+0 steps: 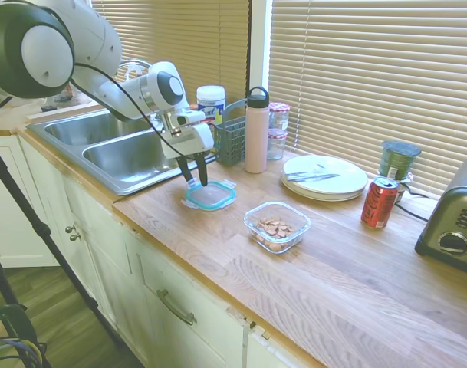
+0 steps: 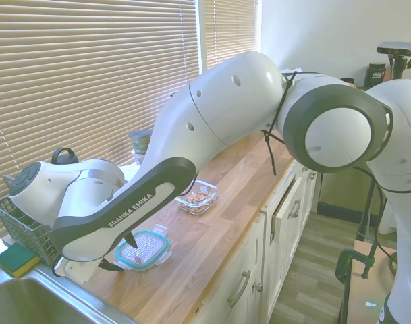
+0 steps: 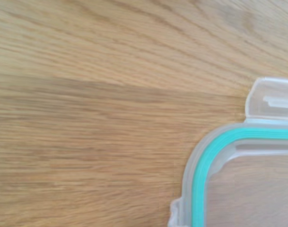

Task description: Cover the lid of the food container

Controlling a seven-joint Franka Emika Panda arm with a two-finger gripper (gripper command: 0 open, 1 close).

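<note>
Arm is reaching in over the sink (image 1: 118,149) edge, wrist bent so the jaws (image 1: 197,179) are pointing down at a slant at the lid (image 1: 210,195). Jaws are sitting fairly wide open, fingertips at the lid's sink-side edge, not clamped on anything as far as visible. Lid is lying flat on the table (image 1: 333,268), container (image 1: 277,226) with nuts sitting uncovered near it, apart, toward the can (image 1: 379,202).

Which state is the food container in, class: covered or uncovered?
Uncovered. The food container stands open-topped on the wooden counter, brown pieces showing, while its teal-rimmed lid lies flat apart from it, under the gripper.
</note>
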